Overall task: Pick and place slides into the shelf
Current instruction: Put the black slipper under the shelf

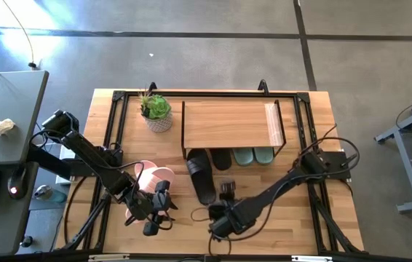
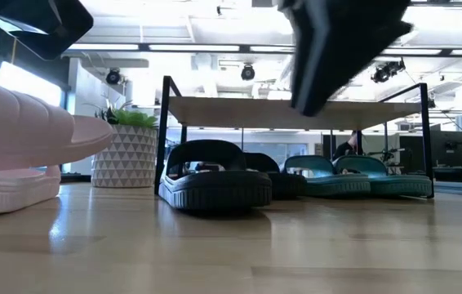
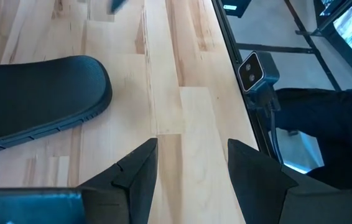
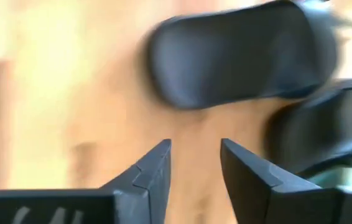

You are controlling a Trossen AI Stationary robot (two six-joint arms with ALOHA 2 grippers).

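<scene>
- High view: the shelf (image 1: 231, 124) hides most of the green slides (image 1: 254, 156) beneath it; the black slide (image 1: 201, 176) lies lengthwise, almost wholly out onto the tabletop (image 1: 315, 211).
- Low view: pink slides (image 2: 19, 147) cut off at the edge.
- Wrist views: left gripper (image 3: 191, 171) and right gripper (image 4: 194, 165) fingers released, empty.

Left gripper (image 1: 164, 206) raised over table, jaws apart; right gripper (image 1: 227, 191) likewise
</scene>
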